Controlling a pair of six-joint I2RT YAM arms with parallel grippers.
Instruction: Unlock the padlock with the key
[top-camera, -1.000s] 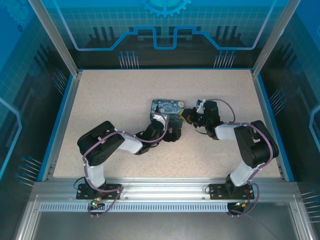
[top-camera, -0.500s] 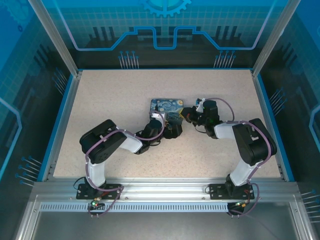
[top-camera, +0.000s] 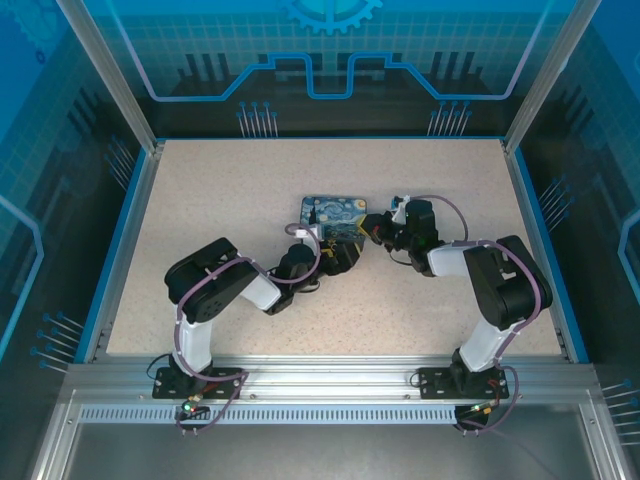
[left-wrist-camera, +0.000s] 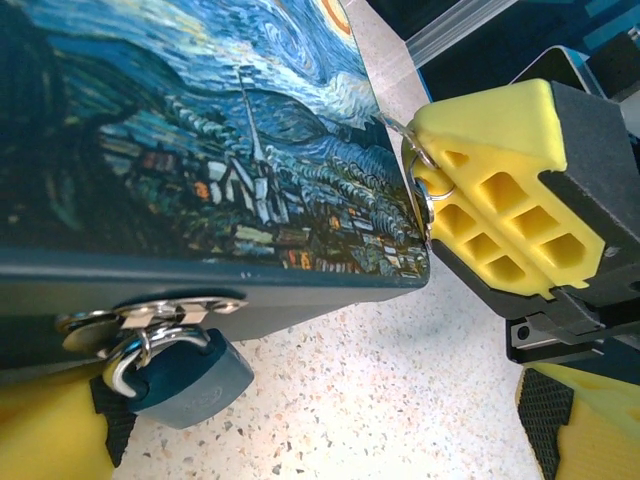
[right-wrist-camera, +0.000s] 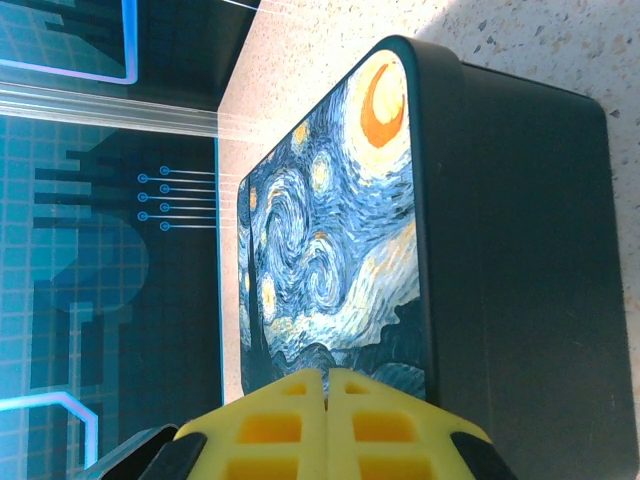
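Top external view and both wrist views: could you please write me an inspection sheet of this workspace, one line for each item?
Surface: speckled beige table with a blue rim.
Job's things: padlock hangs by its shackle from the hasp on the long side of the night-sky box; key is at the box corner, apart from the padlock.
Clutter: nothing seen.
Grippers: left gripper open, at the padlock side of the box; right gripper shut on the key.
Cables: purple cables run along both arms.
Surroundings: blue printed panels and aluminium frame.
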